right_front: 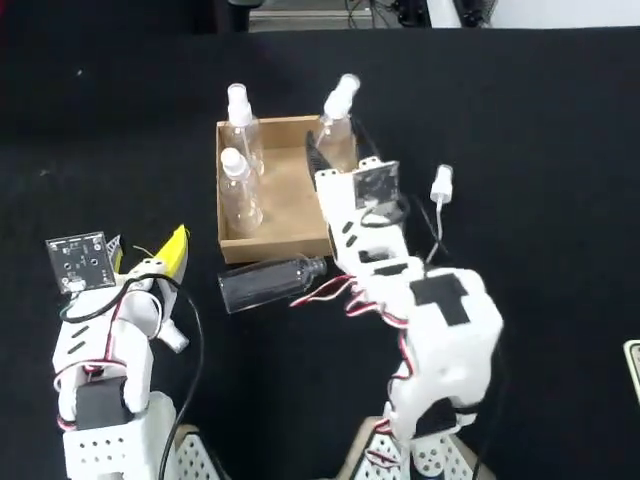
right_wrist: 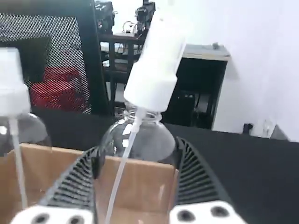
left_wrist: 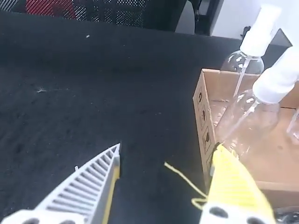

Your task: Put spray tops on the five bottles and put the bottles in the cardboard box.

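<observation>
1. Clamped on a clear bottle (right_wrist: pixel 140 135), my right gripper (right_wrist: pixel 138 151) holds it at the far right corner of the cardboard box (right_front: pixel 290 205). My own jaws and the box wall hide its lower half, so I cannot tell whether it rests on the box floor.
2. Its spray top (right_wrist: pixel 156 60) sits tilted on the neck, with the tube hanging inside.
3. My left gripper (left_wrist: pixel 167 149) hangs over the black table (right_front: pixel 560 150) left of the box, jaws spread wide with nothing between them.
4. Two capped bottles stand upright in the box's left side: the far bottle (right_front: pixel 241 125) and the near bottle (right_front: pixel 238 195).
5. An uncapped bottle (right_front: pixel 270 283) lies on its side just in front of the box.
6. A loose spray top (right_front: pixel 441 188) lies to the right of my right arm.
</observation>
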